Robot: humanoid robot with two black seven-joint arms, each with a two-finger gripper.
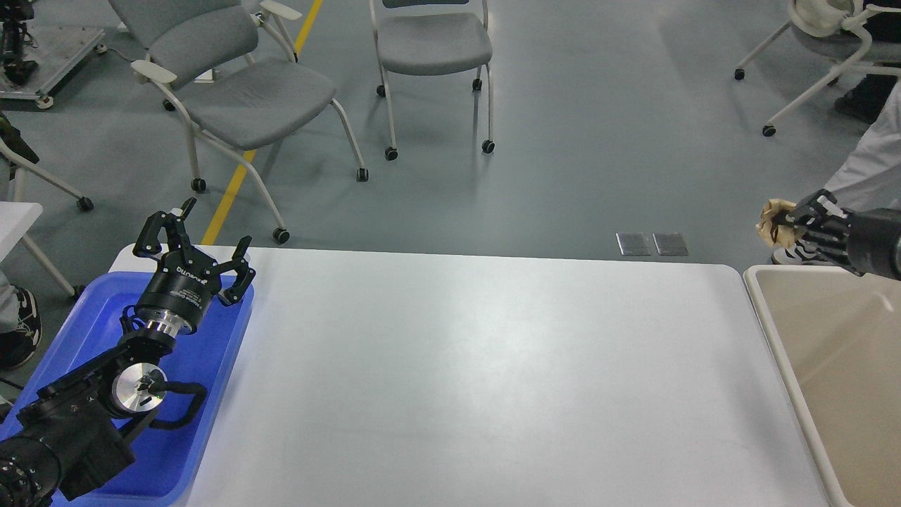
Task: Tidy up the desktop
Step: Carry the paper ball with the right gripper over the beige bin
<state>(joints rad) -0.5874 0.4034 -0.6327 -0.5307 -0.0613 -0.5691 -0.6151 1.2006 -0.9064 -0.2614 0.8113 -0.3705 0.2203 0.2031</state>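
The desktop (464, 373) is the large white tabletop filling the lower middle of the head view. My right gripper (787, 224) is at the far right, shut on a crumpled beige paper wad (773, 218). It holds the wad in the air above the far left corner of the beige bin (774, 317). My left gripper (200, 243) is open and empty, raised over the far end of the blue plastic tray (211, 394) at the left.
Grey wheeled chairs (246, 91) stand on the floor beyond the desktop. A person in light clothing (869, 165) is at the right edge. A small white table corner (14, 218) shows at the far left.
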